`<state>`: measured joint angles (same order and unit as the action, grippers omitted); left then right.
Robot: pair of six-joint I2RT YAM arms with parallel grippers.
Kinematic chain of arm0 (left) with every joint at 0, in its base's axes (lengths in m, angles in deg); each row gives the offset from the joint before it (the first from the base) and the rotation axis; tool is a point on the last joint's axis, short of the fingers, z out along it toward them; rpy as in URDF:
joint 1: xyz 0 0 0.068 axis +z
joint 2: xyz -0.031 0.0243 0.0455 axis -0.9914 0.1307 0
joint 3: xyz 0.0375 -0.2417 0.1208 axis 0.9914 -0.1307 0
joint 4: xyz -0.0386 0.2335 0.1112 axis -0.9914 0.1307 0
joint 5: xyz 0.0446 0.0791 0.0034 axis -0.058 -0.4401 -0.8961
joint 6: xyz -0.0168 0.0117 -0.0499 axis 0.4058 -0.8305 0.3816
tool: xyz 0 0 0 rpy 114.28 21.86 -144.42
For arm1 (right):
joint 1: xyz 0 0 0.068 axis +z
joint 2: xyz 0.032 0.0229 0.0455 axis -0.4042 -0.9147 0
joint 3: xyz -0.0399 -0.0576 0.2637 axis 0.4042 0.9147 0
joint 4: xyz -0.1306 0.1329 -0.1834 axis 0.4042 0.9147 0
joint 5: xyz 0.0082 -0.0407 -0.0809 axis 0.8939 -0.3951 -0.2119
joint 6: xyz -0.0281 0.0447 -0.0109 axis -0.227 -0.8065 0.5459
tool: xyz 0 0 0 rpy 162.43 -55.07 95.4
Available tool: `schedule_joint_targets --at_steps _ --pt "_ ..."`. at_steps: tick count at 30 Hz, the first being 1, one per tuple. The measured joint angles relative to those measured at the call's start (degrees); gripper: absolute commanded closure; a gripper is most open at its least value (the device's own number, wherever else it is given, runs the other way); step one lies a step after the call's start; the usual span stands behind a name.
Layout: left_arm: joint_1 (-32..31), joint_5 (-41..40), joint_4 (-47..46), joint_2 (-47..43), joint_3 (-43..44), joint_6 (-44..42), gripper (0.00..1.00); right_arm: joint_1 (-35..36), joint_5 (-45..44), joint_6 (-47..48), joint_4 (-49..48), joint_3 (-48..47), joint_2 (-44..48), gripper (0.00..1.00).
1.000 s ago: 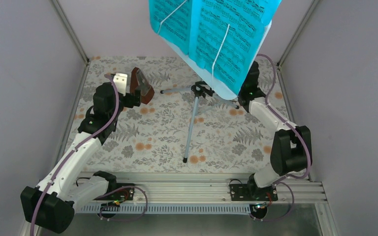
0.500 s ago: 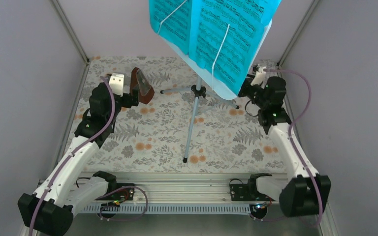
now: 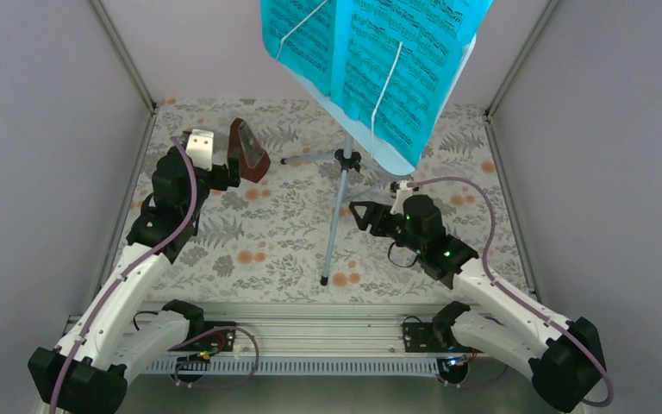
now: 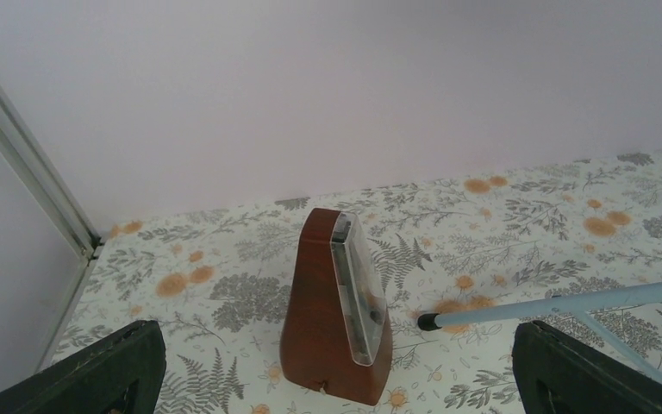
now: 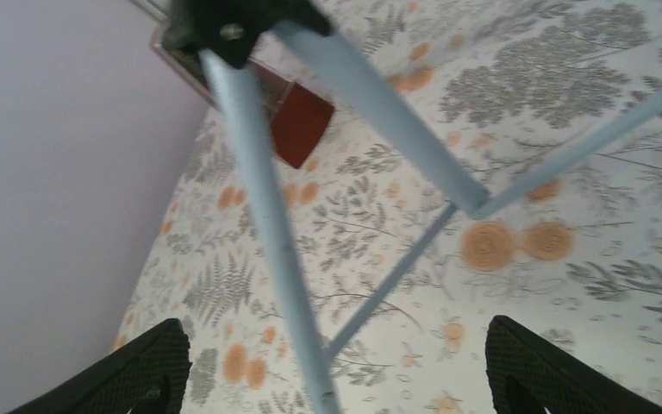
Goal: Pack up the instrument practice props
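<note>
I'm watching the metronome (image 4: 336, 319) first. It is a small reddish-brown pyramid with a clear front cover, and it is standing upright at the back left of the table. Just to its right the music stand (image 3: 336, 207) is standing on its spread silver legs near the middle of the table, one long leg reaching toward the near edge. Its pale blue desk is peeking out under the sheet of music (image 3: 371, 52), a teal page of printed notes that is lying against the desk under two thin white wire arms.

The left gripper (image 3: 227, 175) is hovering just in front of the metronome with its jaws spread wide, one finger on each side in the wrist view, and neither is touching it. The right gripper (image 3: 364, 216) is sitting low beside the stand, also spread wide and grasping nothing. In its wrist view a leg is passing between its fingers (image 5: 151, 366) without touching them.

A cloth (image 3: 259, 250) printed with grey ferns and orange flowers is covering the table. Plain pale lilac walls (image 3: 43, 129) are closing it in, with metal posts (image 3: 125, 56) at the back corners and a metal rail (image 3: 327, 332) along the near edge.
</note>
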<state>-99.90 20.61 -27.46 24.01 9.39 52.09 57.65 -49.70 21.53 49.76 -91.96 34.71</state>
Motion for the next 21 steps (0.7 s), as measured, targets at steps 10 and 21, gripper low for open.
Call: schedule_joint_targets --at_steps 10,21 --pt "0.0 -1.55 -0.02 0.79 0.0 -0.55 0.0 12.04 -13.16 -3.65 -6.95 -2.67 -5.99 0.21" --pt "0.0 -1.7 0.02 4.22 0.0 -0.76 0.0 17.64 -26.75 0.7 -6.19 -15.3 -23.8 0.55"
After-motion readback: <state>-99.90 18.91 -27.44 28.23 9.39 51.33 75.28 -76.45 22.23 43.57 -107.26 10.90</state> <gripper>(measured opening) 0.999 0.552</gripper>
